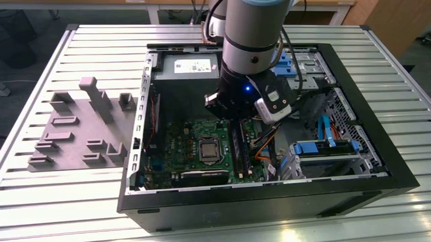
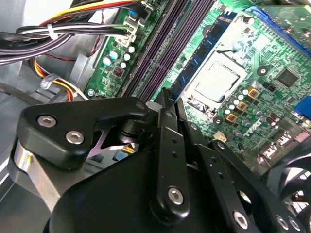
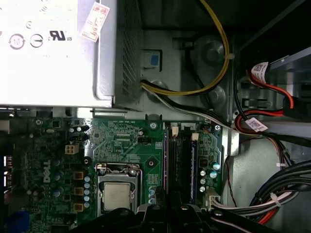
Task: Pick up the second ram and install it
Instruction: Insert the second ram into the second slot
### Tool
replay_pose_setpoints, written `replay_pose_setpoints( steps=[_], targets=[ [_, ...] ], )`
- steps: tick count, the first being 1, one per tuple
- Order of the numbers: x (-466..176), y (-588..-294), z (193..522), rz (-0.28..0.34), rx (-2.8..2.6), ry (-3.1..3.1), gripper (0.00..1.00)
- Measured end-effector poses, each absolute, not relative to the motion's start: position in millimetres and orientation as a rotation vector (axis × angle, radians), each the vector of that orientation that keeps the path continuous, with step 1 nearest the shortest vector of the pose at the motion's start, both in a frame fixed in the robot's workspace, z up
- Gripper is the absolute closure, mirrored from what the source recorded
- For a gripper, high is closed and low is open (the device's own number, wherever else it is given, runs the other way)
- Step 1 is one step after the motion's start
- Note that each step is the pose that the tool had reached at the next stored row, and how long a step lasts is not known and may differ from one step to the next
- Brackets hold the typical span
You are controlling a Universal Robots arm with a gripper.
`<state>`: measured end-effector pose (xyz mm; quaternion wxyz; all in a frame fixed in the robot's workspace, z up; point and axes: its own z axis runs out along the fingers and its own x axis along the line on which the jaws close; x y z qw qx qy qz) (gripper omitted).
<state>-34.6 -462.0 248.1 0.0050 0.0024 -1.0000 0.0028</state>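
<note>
My gripper is down inside the open computer case, over the memory slots of the green motherboard. In the second wrist view its fingers stand close together at the gripper, shut on the near end of the second ram. This is a thin blue-green stick with dark chips. It stands on edge along the slot closest to the processor socket. In the exterior view the ram runs as a dark strip below the gripper. The first wrist view has the gripper over the slots.
A silver power supply fills the case's far end. Bundled cables hang beside the slots. Blue drive brackets sit on the exterior view's right. A grey fixture lies on the slatted table outside the case.
</note>
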Motion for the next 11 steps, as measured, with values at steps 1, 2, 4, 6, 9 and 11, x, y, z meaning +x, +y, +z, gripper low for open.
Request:
replay_pose_setpoints(
  steps=[1,2,4,6,9,11],
  targets=[
    [-34.6,-462.0,246.4,0.009,0.007,-3.132,0.86],
    [-34.6,-462.0,244.9,0.009,0.006,-3.132,0.86],
    [-34.6,-462.2,242.5,0.009,0.005,-3.131,0.86],
    [-34.6,-462.3,240.7,0.009,0.004,-3.131,0.86],
    [-34.6,-462.3,238.2,0.009,0.003,-3.132,0.86],
    [-34.6,-462.3,236.4,0.009,0.002,-3.131,0.86]
  ],
)
